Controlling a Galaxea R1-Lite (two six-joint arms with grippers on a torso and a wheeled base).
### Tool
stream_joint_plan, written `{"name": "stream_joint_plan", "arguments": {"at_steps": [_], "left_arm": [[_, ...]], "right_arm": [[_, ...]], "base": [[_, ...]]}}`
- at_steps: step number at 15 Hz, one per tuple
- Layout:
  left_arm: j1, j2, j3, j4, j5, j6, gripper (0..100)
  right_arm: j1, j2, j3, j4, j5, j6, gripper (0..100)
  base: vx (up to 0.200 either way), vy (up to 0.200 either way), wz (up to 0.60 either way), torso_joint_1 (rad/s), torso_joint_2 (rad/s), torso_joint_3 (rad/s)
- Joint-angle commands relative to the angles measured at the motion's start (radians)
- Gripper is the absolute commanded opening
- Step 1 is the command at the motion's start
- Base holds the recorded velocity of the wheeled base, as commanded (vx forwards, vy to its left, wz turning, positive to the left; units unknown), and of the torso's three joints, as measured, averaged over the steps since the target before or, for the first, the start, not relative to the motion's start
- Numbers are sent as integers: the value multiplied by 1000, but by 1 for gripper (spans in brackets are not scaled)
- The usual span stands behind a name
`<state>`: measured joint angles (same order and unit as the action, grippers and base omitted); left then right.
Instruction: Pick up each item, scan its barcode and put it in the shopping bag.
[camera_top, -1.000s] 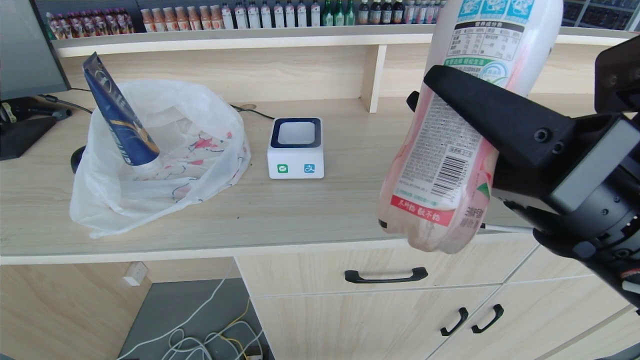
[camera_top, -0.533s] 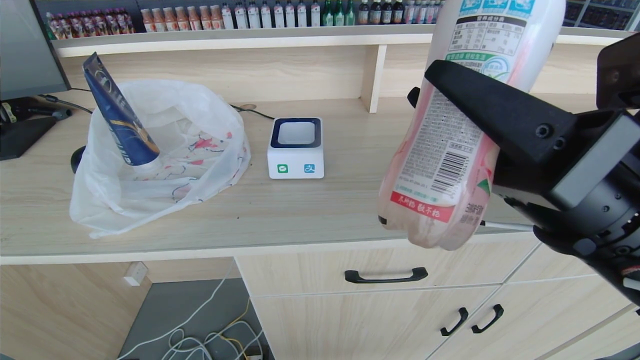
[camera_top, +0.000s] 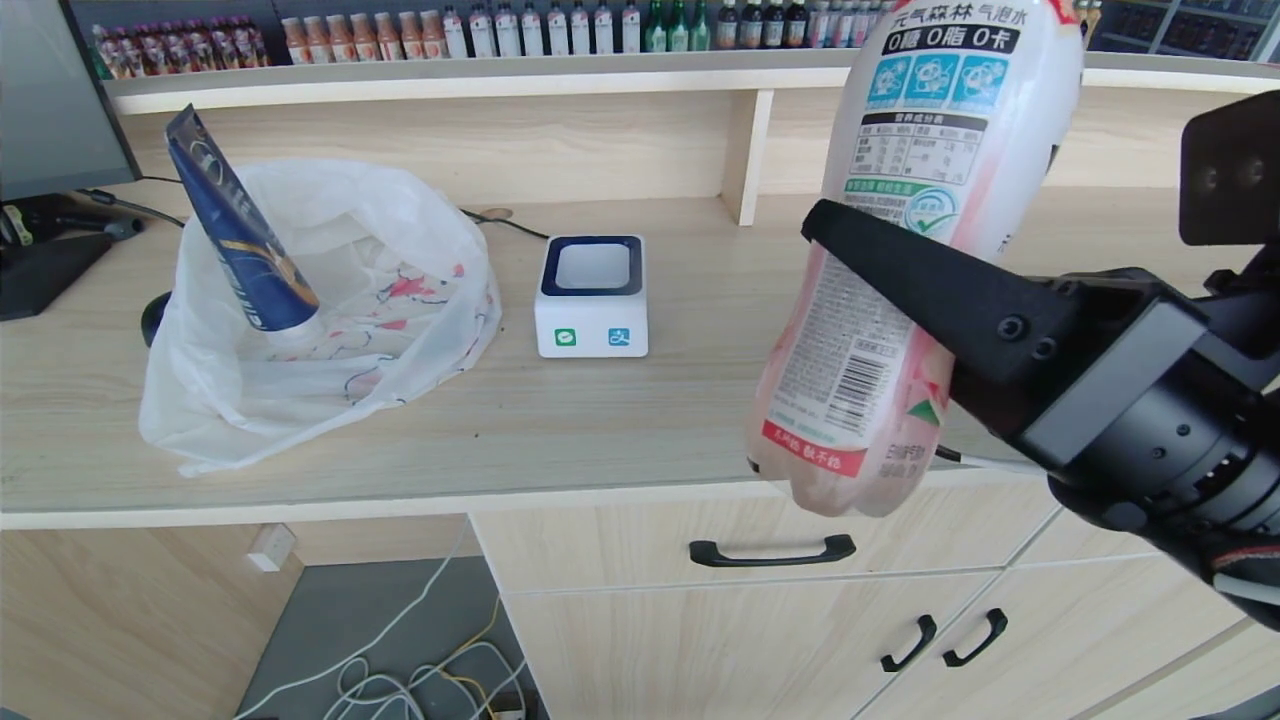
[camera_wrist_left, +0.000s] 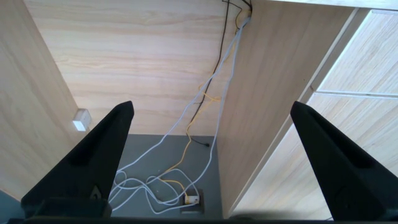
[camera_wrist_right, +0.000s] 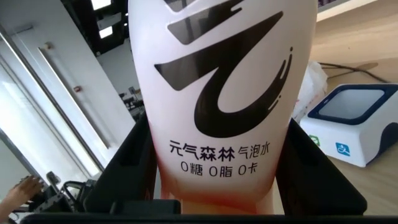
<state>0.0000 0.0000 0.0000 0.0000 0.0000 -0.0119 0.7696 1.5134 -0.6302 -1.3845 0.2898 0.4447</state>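
My right gripper (camera_top: 900, 290) is shut on a pink drink bottle (camera_top: 900, 240) and holds it upright in the air at the right, above the counter's front edge. Its barcode (camera_top: 862, 377) faces the head camera. In the right wrist view the bottle (camera_wrist_right: 221, 93) sits between the black fingers (camera_wrist_right: 124, 168). The white scanner box (camera_top: 592, 297) stands mid-counter, left of the bottle. A white shopping bag (camera_top: 320, 300) lies open at the left, with a blue tube (camera_top: 240, 235) leaning in it. My left gripper (camera_wrist_left: 211, 162) is open and hangs below the counter, over floor cables.
The wooden counter (camera_top: 620, 420) has a raised back shelf with an upright divider (camera_top: 745, 155) behind the scanner. Drink bottles (camera_top: 560, 25) line the top shelf. A monitor (camera_top: 55, 90) and cables stand at the far left. Drawers with black handles (camera_top: 770, 552) lie below.
The right gripper has moved the bottle slightly left and lower in the view, so more of its upper label shows. The bag, tube and scanner have not moved.
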Motion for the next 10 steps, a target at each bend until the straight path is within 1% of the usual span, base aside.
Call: {"name": "stream_joint_plan", "arguments": {"at_steps": [1, 5, 9, 10], "left_arm": [[0, 0, 0, 0, 0, 0, 100], [0, 2, 0, 0, 0, 0, 100], [0, 2, 0, 0, 0, 0, 100], [0, 2, 0, 0, 0, 0, 100]], "right_arm": [[-36, 4, 9, 15, 0, -49, 0], [-72, -4, 9, 38, -6, -124, 0], [-88, -2, -40, 110, -9, -233, 0], [-92, -2, -43, 131, -26, -259, 0]], "base": [[0, 0, 0, 0, 0, 0], [0, 0, 0, 0, 0, 0], [0, 0, 0, 0, 0, 0], [0, 0, 0, 0, 0, 0]]}}
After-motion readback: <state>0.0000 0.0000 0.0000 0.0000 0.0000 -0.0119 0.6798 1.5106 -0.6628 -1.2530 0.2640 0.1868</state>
